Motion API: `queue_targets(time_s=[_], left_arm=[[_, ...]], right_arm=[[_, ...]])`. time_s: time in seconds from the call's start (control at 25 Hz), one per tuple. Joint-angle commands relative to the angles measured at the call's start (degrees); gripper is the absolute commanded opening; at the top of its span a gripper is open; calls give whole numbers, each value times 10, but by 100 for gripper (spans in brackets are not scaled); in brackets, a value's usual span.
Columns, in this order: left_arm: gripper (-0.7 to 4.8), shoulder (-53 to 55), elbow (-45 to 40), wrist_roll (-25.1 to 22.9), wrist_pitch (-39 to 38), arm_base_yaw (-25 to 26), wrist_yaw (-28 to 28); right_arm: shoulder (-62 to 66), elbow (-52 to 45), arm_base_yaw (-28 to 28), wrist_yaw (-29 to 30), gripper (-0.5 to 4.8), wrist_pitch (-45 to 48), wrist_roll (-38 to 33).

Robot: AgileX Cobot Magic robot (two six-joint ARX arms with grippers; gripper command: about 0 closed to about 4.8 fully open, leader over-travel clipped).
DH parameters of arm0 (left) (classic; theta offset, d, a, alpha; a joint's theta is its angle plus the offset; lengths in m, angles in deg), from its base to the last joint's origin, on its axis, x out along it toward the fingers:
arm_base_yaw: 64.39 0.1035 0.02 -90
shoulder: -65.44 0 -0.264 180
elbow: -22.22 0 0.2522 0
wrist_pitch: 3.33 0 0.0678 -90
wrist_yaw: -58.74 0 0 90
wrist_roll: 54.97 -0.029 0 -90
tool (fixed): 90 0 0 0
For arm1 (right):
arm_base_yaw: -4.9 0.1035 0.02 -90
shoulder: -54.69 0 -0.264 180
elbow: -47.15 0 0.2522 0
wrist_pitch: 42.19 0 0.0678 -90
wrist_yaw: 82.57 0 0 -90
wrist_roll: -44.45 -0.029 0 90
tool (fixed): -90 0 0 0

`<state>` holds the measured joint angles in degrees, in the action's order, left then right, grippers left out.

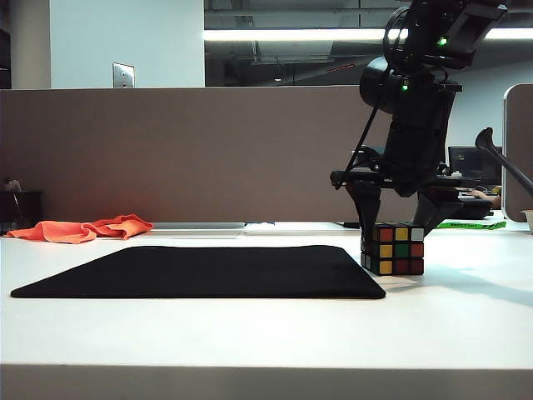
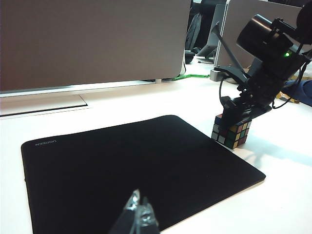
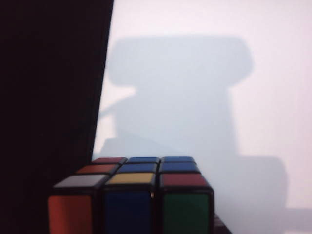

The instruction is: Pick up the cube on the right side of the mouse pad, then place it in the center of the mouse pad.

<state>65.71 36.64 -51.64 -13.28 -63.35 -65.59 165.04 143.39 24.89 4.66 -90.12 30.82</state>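
Cube (image 1: 395,248) on table between right tool (image 1: 396,218) fingers

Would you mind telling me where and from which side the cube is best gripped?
Grip the cube on two opposite upright faces, coming straight down from above. It sits flat on the table just off the mouse pad's right edge, so its sides are free and parallel. The right gripper already straddles it from above; the left gripper is held level, well short of the pad.
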Motion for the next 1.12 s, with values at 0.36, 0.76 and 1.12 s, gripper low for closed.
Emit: queue_targets(time_s=[0.36,0.76,1.12], left_arm=[[-6,0,2,2,5,0,0],[-6,0,2,3,5,0,1],[-6,0,2,4,5,0,9]], right_arm=[[-29,13,1,30,291,32,-16],[-31,101,50,74,292,42,-33],[-10,110,153,61,295,126,-93]])
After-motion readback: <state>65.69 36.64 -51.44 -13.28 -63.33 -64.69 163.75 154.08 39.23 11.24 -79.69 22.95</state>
